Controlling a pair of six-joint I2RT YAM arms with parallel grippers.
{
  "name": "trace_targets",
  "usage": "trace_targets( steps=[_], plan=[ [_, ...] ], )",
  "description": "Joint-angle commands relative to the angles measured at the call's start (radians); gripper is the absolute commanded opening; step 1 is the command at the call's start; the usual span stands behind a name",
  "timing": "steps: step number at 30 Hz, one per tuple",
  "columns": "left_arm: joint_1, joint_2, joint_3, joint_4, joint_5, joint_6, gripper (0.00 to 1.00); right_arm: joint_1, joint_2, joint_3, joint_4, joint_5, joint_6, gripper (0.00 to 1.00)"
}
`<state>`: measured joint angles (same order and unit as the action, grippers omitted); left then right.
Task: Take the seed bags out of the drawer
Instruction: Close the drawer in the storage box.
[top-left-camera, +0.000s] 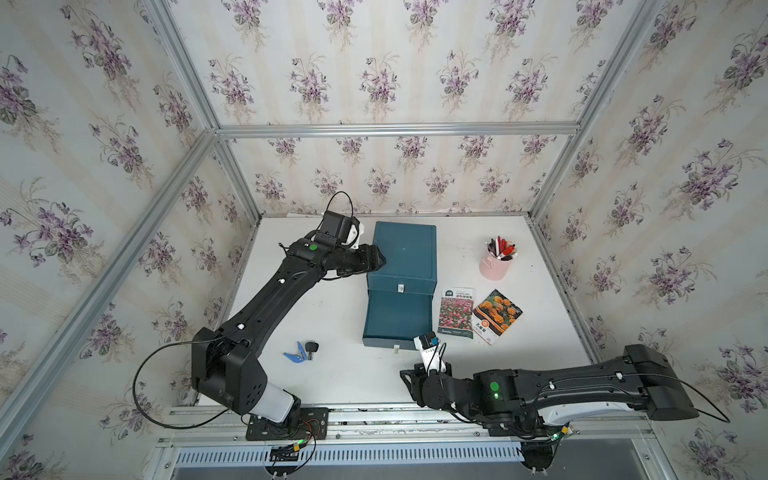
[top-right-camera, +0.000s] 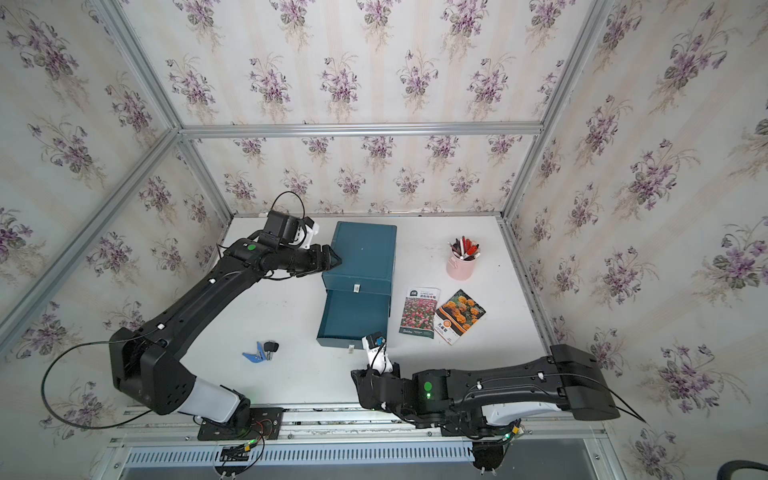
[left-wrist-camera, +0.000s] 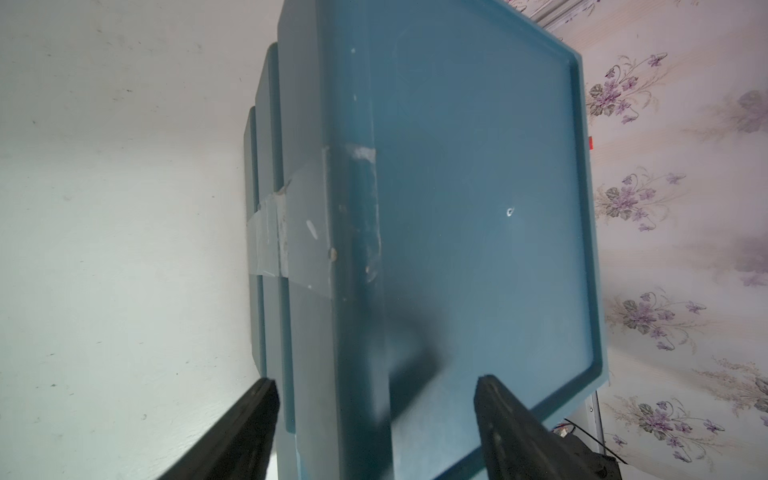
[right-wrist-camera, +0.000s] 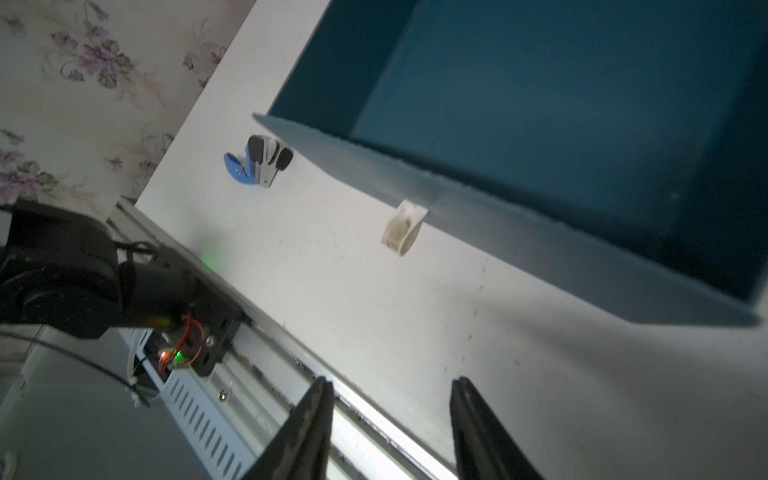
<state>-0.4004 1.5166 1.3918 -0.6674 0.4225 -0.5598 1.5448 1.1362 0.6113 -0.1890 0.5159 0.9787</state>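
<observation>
Overhead stereo pair + 2 close wrist cams

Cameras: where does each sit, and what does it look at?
Top views: high in front, looking down on the table, drawer box, left arm and right arm.
Left wrist: on the left arm, looking past the left gripper across the drawer box.
Right wrist: on the right arm, looking past the right gripper at the open drawer and staple remover; left arm's base shows.
Shared: the staple remover, in right wrist and top views.
</observation>
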Motion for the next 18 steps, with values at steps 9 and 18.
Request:
trace_targets(
  steps=[9, 18],
  plan=[
    [-0.018, -0.123, -0.136, -0.024, -0.022, 0.01, 0.67, -0.146, -0.005, -0.031, 0.165, 0.078, -0.001, 0.25],
    [-0.027, -0.175, -0.149, -0.031, 0.015, 0.001, 0.63, -0.257, 0.029, -0.035, 0.262, 0.06, -0.064, 0.17]
  ],
)
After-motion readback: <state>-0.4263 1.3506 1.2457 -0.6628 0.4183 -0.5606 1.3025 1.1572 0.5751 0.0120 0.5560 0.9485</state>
